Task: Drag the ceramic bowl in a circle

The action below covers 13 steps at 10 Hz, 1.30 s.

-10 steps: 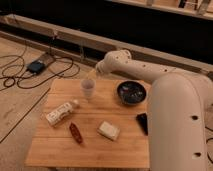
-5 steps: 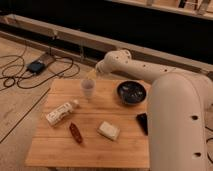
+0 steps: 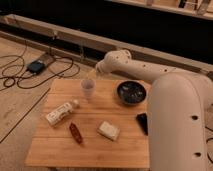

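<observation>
Gripper hangs over the far edge of the wooden table, fingers apart and empty, just above the small white cup. The ceramic bowl sits well apart from it, to the side. If it sweeps low toward the bowl, it may tip the cup.

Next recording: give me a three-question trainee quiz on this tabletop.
1. True or false: the gripper is touching the ceramic bowl.
2. Which stands nearest the gripper? A) white cup B) bottle C) white packet
3. Fill in: the bottle lies on its ____.
Key: 1 false, the gripper is over by the white cup, apart from the bowl; 2 A; 3 side.
</observation>
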Each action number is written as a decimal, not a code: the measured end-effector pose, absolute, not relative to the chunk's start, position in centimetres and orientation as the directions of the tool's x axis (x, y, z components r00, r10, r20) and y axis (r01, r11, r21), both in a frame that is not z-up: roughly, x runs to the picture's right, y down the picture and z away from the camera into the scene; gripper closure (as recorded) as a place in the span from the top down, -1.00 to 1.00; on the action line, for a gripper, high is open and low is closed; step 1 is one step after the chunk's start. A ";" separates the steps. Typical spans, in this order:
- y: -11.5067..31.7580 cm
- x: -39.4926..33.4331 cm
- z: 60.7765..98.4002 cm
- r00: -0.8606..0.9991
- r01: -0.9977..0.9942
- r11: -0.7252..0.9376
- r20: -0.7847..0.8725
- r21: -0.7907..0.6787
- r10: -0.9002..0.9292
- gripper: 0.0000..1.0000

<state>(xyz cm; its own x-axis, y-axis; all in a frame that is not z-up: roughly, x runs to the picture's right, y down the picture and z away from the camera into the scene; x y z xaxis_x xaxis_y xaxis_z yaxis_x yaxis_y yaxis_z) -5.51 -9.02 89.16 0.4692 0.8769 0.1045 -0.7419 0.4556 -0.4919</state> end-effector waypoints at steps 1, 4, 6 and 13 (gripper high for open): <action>-9.0 -5.5 89.2 0.469 -0.742 0.456 0.104 -0.492 0.877 0.60; -9.0 -5.5 89.1 0.470 -0.742 0.456 0.104 -0.492 0.877 0.60; -8.2 -3.4 89.6 0.475 -0.757 0.447 0.068 -0.476 0.877 0.60; -1.5 7.3 90.0 0.493 -0.835 0.407 -0.177 -0.370 0.852 0.60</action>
<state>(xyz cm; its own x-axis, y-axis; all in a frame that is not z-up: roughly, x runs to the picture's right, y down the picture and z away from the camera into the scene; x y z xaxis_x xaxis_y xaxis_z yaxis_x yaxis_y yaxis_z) 7.27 -1.54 90.04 0.4934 0.8516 -0.1771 -0.8351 0.4069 -0.3701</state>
